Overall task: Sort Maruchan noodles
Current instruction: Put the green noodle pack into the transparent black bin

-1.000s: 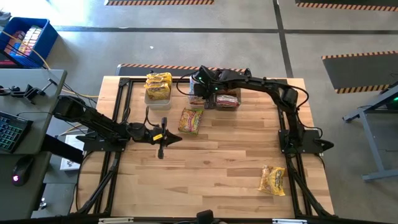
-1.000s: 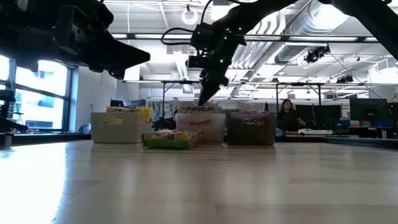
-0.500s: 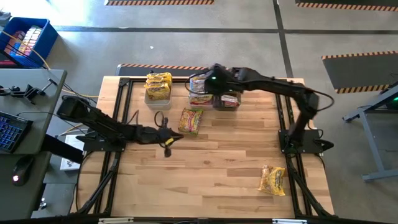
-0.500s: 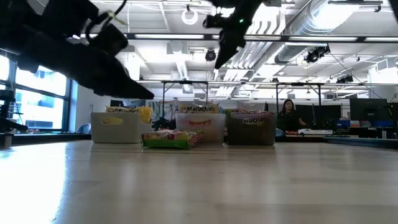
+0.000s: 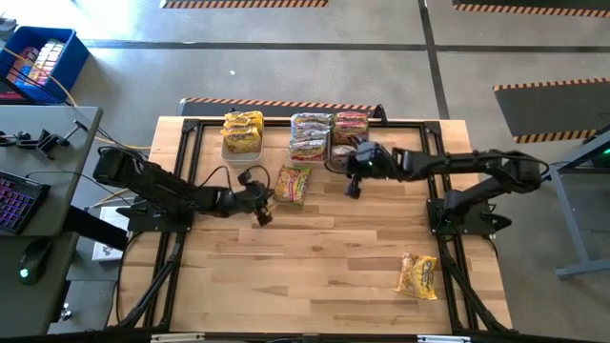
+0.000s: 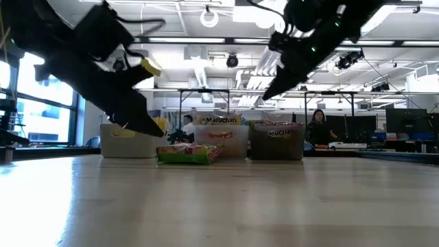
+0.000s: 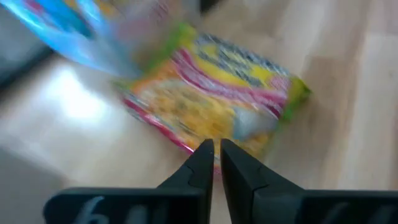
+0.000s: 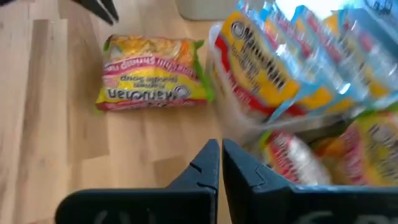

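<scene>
Loose packet (image 5: pixel 294 184) on the table: yellow and orange with a pink-red band and green ends, confirmed in the right wrist view (image 8: pixel 154 81). Second loose packet (image 5: pixel 417 275): yellow-orange. Table (image 5: pixel 324 257): pale wood planks with visible grain. Left bin (image 5: pixel 242 133): light grey, packets inside yellow. Middle bin (image 5: pixel 310 135): packets yellow with blue-green print. Right bin (image 5: pixel 350 129): dark, packets with pink-red print. Both arms: black; left gripper (image 5: pixel 263 204) carries a small yellow tag.

Three bins (image 5: pixel 242 145) sit along the wooden table's (image 5: pixel 315 257) far edge.
</scene>
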Available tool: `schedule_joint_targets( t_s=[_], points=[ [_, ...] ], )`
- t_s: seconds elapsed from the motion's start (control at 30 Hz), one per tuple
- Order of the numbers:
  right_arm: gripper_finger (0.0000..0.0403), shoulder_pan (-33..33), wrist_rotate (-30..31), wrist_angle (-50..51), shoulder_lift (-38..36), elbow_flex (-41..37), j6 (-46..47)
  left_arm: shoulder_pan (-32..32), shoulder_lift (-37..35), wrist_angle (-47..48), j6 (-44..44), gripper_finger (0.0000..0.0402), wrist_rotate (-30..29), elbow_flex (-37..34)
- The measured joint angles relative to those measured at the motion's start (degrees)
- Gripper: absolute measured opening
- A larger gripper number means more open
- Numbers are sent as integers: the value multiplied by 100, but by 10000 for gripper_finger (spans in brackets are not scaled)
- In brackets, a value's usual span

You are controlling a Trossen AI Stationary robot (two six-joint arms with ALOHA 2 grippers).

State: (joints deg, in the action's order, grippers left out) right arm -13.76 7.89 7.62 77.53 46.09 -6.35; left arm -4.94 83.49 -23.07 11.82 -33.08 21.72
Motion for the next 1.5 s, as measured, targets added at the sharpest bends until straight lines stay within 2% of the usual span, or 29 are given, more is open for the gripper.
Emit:
schedule_joint_targets(
  t_s=[0.1, 0.23, 0.37, 0.47, 0.57, 0.7, 0.83, 0.97, 1.1, 1.2, 1.3, 1.37, 1.5],
  points=[
    [0, 95, -43, -365, -37, -410, 572, 334, 200, -27, 66, 8, 908, 4],
    [0, 242, -247, -610, -45, -608, 1102, 554, 593, -447, 66, 1, 1363, 12],
    [0, 399, -240, -772, -45, -645, 1271, 618, 1121, -1309, -24, 1, 1997, 40],
    [0, 483, -237, -868, -45, -649, 1460, 583, 1523, -1705, -193, 1, 2519, 369],
    [5, 577, -236, -979, -45, -649, 1651, 508, 1948, -1712, -334, 0, 2696, 889],
    [33, 704, -235, -1000, 34, -652, 1960, 408, 2528, -1709, -401, 0, 2908, 1597],
    [82, 816, -229, -987, 235, -651, 2227, 259, 2988, -1680, -430, 0, 3507, 2196],
    [123, 875, -189, -1022, 464, -651, 2296, 34, 2946, -1714, -445, 0, 3984, 2467],
    [132, 944, 37, -1243, 818, -651, 2301, -126, 2366, -1511, -441, 0, 3858, 2325],
    [121, 1008, 331, -1586, 1211, -651, 2255, -160, 1772, -1001, -440, 0, 3089, 2099],
    [96, 1019, 360, -2124, 1634, -651, 2155, -143, 1210, -470, -330, 0, 2189, 1871],
    [74, 1019, 361, -2445, 1891, -644, 2131, -106, 872, 10, -193, 0, 1821, 1722],
    [21, 1017, 358, -2761, 2344, -454, 1982, -24, 593, 567, 118, 5, 1676, 1640]
  ],
)
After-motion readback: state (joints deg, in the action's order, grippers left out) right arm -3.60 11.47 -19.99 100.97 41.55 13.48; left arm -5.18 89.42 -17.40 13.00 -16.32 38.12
